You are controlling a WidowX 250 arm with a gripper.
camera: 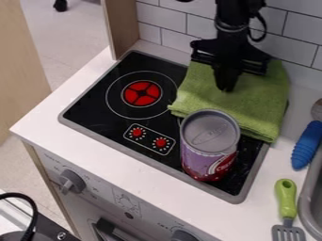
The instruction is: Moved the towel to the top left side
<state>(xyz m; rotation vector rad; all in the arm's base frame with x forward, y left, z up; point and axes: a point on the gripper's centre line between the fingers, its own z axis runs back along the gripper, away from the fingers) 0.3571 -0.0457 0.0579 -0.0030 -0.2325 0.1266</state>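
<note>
The black gripper (226,88) hangs down over the upper middle of the green towel (252,106), its fingers close together against the cloth as seen from here. Whether any cloth is pinched between them cannot be made out. Folded and slightly rumpled, the towel covers the right rear part of the black stovetop (94,101) and reaches onto the counter near the tiled wall.
A purple and red can (209,146) stands upright at the towel's front left edge. Left of the towel is a red burner (141,93). A blue-handled utensil (307,145) and a green-handled spatula (286,202) lie right, beside the sink rim (308,200). A wooden panel (119,26) rises behind.
</note>
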